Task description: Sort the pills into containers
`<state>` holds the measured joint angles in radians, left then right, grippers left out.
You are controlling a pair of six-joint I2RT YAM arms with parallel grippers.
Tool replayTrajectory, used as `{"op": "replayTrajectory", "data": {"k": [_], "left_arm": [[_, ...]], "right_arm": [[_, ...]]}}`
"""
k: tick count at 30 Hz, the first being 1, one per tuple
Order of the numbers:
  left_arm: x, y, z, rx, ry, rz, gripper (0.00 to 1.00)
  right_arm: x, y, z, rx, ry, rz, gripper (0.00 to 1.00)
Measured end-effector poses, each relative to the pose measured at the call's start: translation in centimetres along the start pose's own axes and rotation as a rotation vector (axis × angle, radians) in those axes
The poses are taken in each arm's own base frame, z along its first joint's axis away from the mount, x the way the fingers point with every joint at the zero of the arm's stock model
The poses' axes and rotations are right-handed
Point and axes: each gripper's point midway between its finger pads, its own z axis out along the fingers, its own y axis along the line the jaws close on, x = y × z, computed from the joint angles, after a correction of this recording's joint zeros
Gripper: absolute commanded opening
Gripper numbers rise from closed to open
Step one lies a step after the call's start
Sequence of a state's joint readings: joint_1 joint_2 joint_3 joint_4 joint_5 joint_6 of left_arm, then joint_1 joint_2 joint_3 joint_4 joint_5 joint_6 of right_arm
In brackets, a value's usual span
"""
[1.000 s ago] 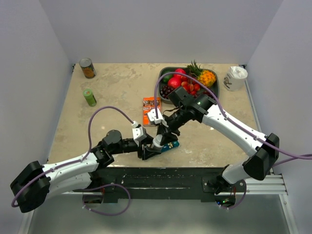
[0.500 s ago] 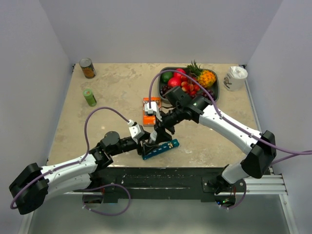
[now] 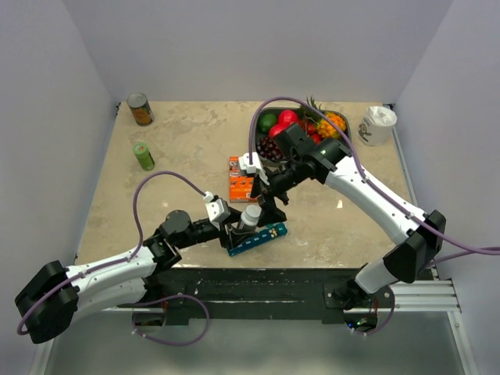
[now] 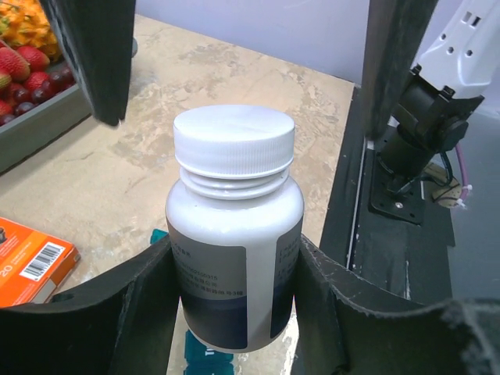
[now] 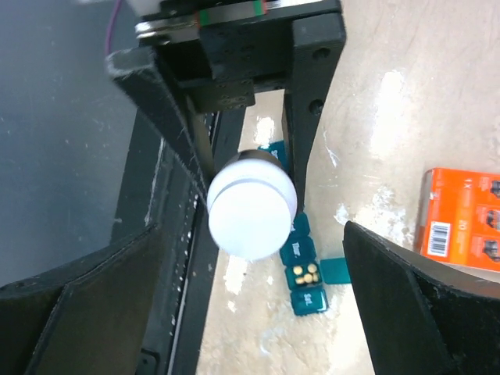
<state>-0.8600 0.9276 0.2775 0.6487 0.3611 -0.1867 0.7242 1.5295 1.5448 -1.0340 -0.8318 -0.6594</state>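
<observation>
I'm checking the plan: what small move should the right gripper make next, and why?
Probably lower the right gripper over the cap and close on it to twist. Its jaws stand wide open above the bottle, which the left gripper holds upright, and thread shows under the cap.

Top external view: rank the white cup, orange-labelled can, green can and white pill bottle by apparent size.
1. white cup
2. orange-labelled can
3. green can and white pill bottle: too alike to rank; the bottle shows mostly its cap.
</observation>
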Motion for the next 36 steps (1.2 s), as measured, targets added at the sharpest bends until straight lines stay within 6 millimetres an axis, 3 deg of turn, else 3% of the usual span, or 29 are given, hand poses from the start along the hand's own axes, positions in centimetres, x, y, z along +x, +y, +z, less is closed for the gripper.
{"op": "replayTrajectory", "data": {"k": [7,12,18,27,36], "left_arm": [[0.5,-1.8,0.0,0.110,0.027,-0.008,0.00],[0.7,-3.0,0.1,0.185,0.039,-0.019,0.00],[0.3,-3.6,0.3,0.222,0.034,-0.017,0.00],[0.5,-3.9,0.4,0.244,0.041,-0.033,0.00],[0.7,-4.1,0.4,0.254,0.052,-0.038,0.00]], "right_arm": [[0.3,2.1,-2.2,-0.037,0.028,-0.250,0.97],[0.4,3.7,-2.6,-0.095,0.009,-0.369,0.86],[0.8,4.2,-1.7,-0.141,0.004,-0.384,0.79],[1.1,4.6,-0.5,-0.161,0.013,-0.380,0.51],[1.1,4.2,0.0,-0.144,0.005,-0.334,0.42]]}}
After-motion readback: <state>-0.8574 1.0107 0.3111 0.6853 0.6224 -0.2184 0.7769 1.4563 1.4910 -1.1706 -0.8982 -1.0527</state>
